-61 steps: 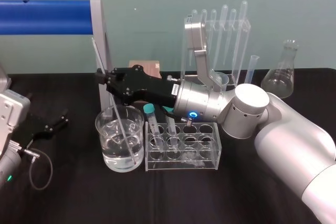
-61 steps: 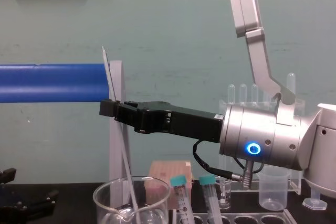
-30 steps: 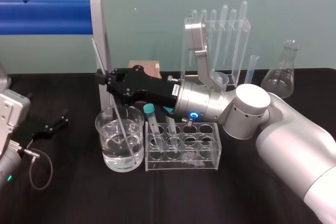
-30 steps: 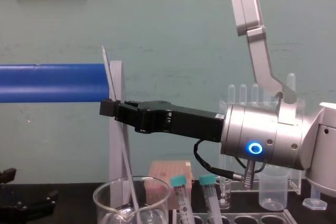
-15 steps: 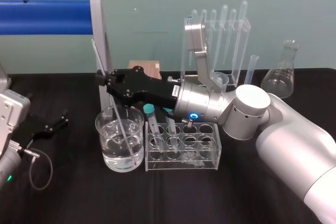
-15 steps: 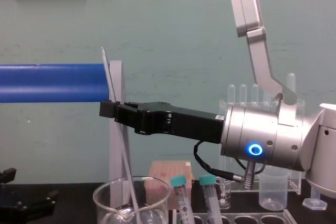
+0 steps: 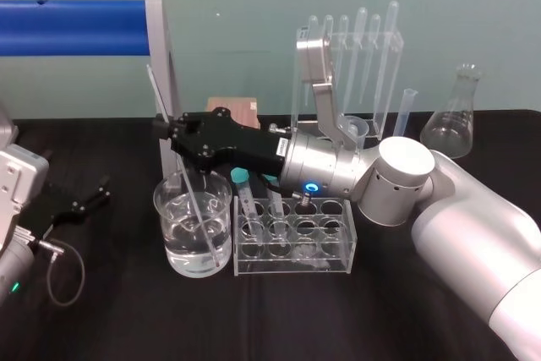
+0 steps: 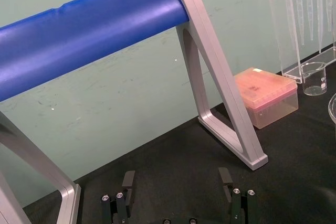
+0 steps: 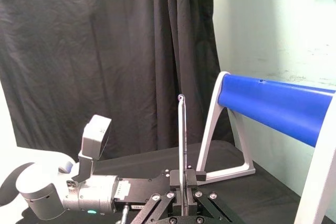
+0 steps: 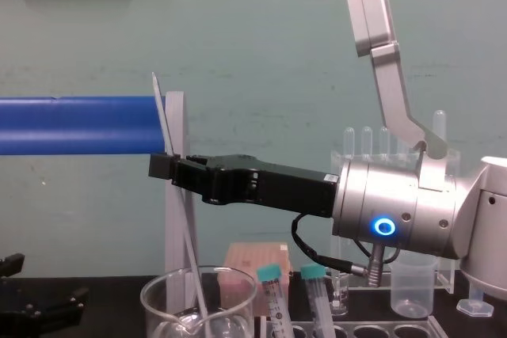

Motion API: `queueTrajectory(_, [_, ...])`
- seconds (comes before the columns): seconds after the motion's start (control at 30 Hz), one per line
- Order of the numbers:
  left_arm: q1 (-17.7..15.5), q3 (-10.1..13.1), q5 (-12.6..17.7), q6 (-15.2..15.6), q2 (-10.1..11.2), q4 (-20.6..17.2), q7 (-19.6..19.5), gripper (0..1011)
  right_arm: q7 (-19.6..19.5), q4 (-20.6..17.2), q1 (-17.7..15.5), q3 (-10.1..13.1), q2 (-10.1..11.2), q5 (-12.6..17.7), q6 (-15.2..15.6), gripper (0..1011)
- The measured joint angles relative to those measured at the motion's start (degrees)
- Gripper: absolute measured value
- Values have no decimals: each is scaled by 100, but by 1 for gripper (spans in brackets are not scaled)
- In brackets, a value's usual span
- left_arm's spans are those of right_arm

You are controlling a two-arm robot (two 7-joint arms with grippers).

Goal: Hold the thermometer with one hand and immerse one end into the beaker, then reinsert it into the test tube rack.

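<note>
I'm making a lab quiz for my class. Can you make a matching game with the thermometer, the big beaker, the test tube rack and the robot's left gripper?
Things:
1. thermometer
2. beaker
3. test tube rack
4. left gripper

States:
A. holds two teal-capped tubes
B. jaws open, parked on the robot's left
C. holds clear liquid
D. gripped by the right gripper, lower end in the liquid

Pairs: 1-D, 2-C, 3-A, 4-B.

The right arm (image 7: pixel 397 179) is bulky silver cylinders with a blue ring light (image 7: pixel 312 185) and black jaws.
</note>
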Motion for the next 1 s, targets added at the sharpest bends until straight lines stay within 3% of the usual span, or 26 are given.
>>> queueTrajectory(0.8, [0,0,0,0,0,0,0,1008,11,-3,3,-1,2,4,11,56])
queueTrajectory(1.0, [0,0,0,0,0,0,0,1008,-18,-400,-2,82,120,112,139,56])
